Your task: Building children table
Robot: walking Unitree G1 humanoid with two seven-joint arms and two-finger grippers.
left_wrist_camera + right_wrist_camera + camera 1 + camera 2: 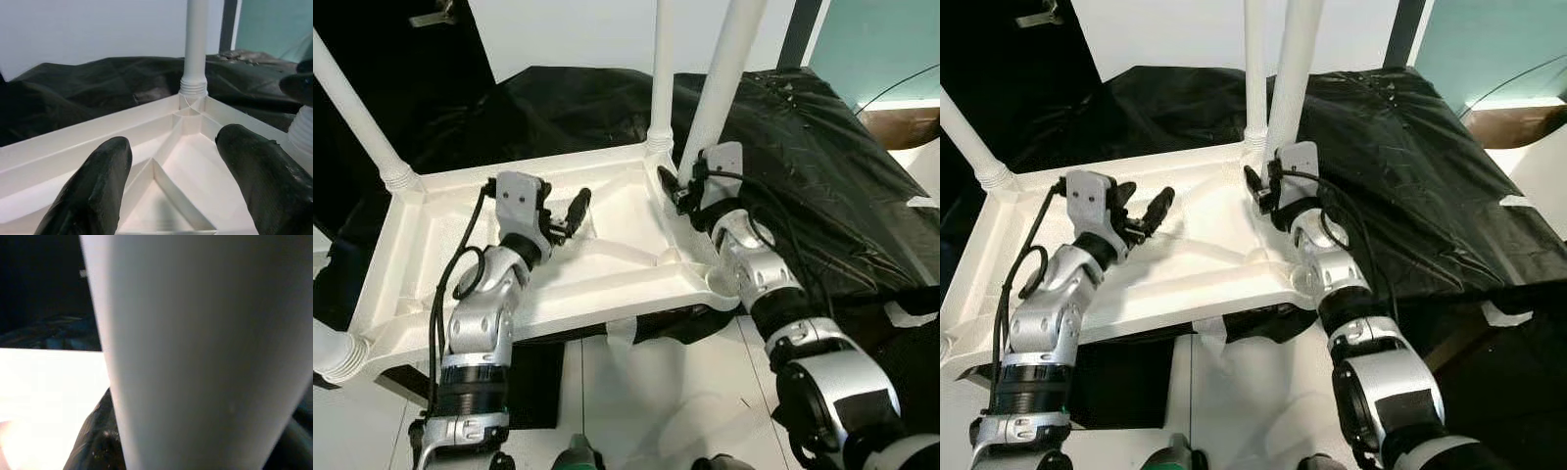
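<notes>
white tabletop (431,250) inverted, centre frame, on black sheet (822,176). left tool (570,217) released above its underside. right tool (677,192) grasping white leg (724,69), right of centre.

Silver jointed arms with black bands; a black cable loops behind the left pincer (570,217), whose grey wrist plate shows screws. The right pincer (677,192) has black fingers too.

An indoor room: white wall (568,34), black sheet-covered surface (822,166).
</notes>
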